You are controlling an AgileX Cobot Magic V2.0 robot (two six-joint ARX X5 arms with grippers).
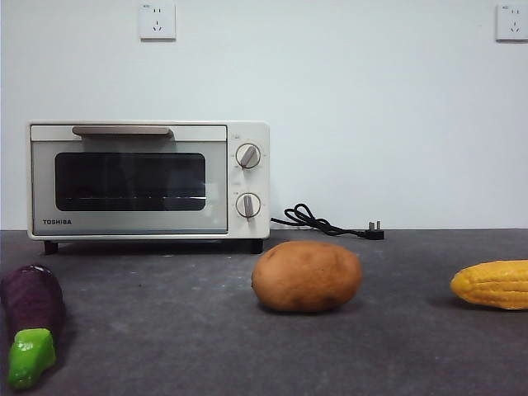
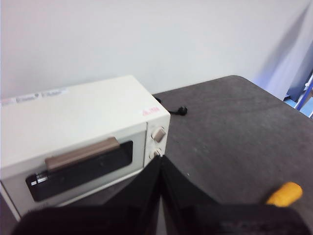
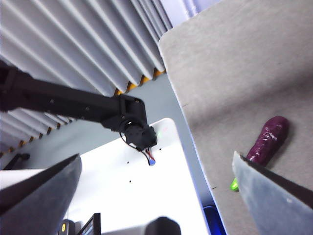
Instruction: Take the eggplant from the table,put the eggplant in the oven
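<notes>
The eggplant (image 1: 31, 318) lies on the worktop (image 1: 165, 330) at the near left edge of the front view, its green cap toward the camera. Behind it, against the wall, stands the oven (image 1: 148, 180) with its door closed. A potato (image 1: 307, 276) sits near the middle, and a corn cob (image 1: 493, 285) lies at the far right. The left claw (image 2: 160, 161) hangs high up, short of the oven, jaws pressed together, holding nothing. The right claw (image 3: 156, 196) hangs with jaws wide apart, the eggplant on the worktop below it.
</notes>
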